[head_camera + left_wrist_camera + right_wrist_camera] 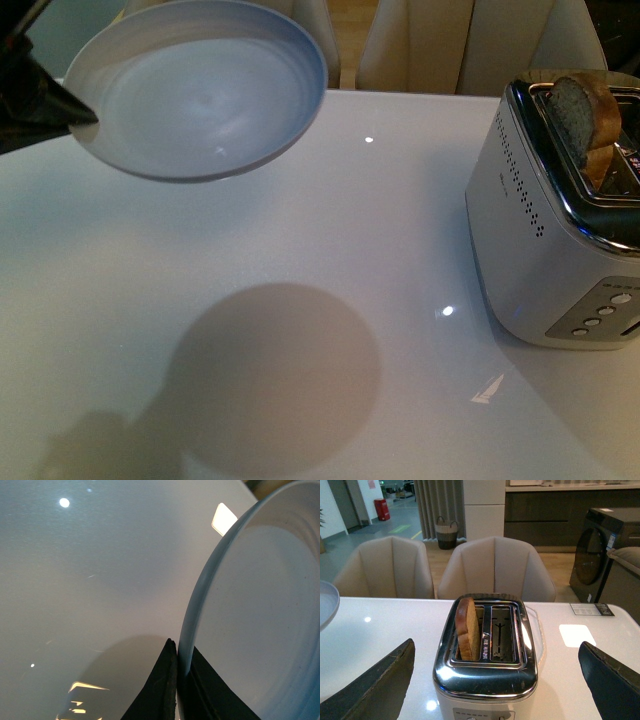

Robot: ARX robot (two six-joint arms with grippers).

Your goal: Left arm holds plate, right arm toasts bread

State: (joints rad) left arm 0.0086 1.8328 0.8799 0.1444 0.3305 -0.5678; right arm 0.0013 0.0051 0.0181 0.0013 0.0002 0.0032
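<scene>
Plate [200, 100] hangs aloft; bread [585, 112] stands upright in toaster [530, 235].

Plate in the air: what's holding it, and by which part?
The left gripper holds the plate by its rim, fingers pinching either side of the edge. The right gripper is open, holding nothing.

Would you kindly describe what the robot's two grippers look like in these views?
The left gripper is matte black, with flat, wedge-shaped fingers tapering to thin tips; from the front it looks angular. The right gripper has broad, dark, blade-like fingers with scuffed, lighter edges. No cables or markings show clearly.
</scene>
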